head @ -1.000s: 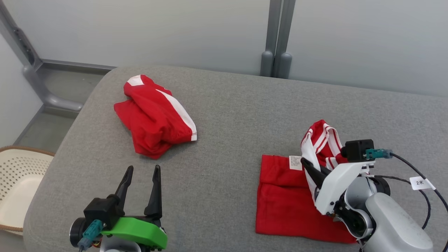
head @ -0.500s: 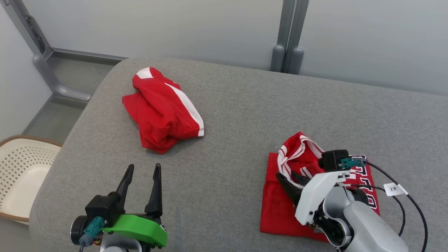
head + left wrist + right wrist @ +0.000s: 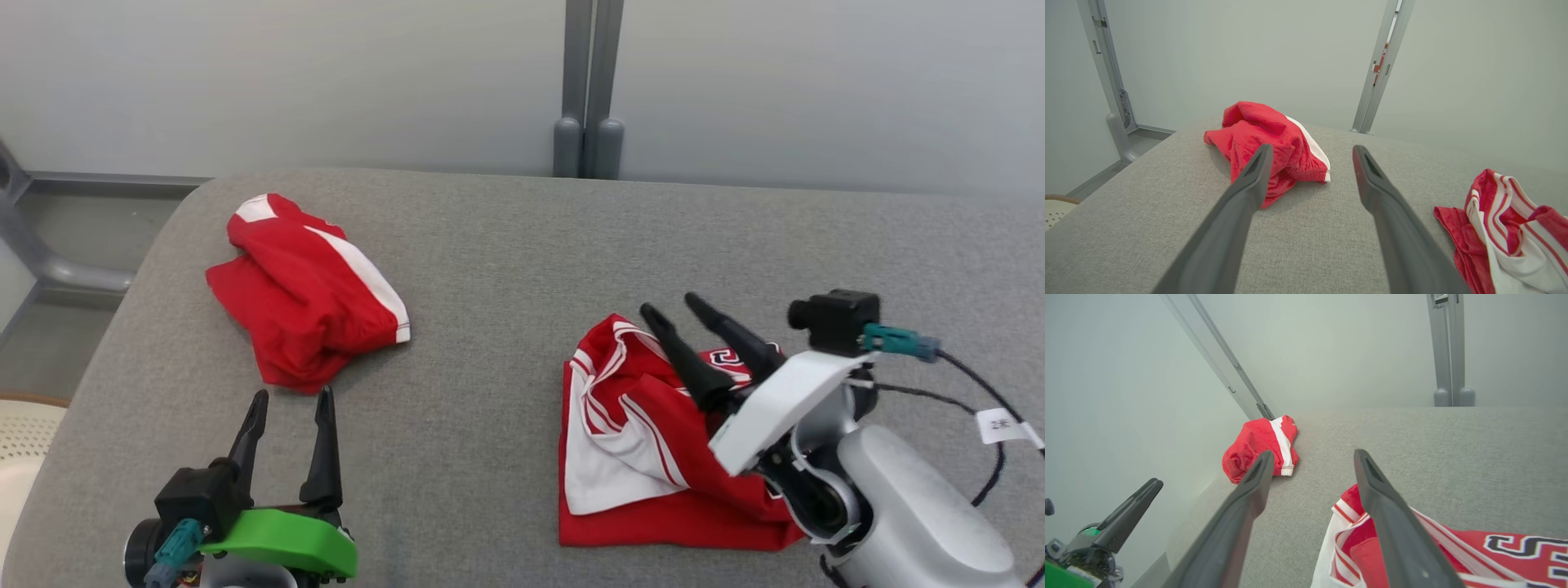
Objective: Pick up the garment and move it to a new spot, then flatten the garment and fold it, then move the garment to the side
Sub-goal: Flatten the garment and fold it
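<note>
A folded red and white jersey (image 3: 637, 441) with dark lettering lies on the right of the grey padded table (image 3: 506, 269); part of its white inside faces up. My right gripper (image 3: 671, 305) hovers well above it, open and holding nothing. The right wrist view has the jersey (image 3: 1453, 547) under and right of the open right gripper (image 3: 1313, 454). A second, crumpled red garment (image 3: 306, 286) with a white stripe lies at the back left. My left gripper (image 3: 292, 394) stands open near the front edge, short of that garment (image 3: 1265, 130), fingers pointing at it (image 3: 1311, 149).
A cream perforated basket (image 3: 20, 425) sits off the table's left front corner. Grey posts (image 3: 588, 122) rise behind the table against a pale wall. The table's rounded left edge (image 3: 122, 302) drops to the floor. Bare grey cloth lies between the two garments.
The right gripper went from shut on the jersey to open and lifted off it; the jersey dropped in rumpled folds. The head camera shifted. The left gripper stayed put.
</note>
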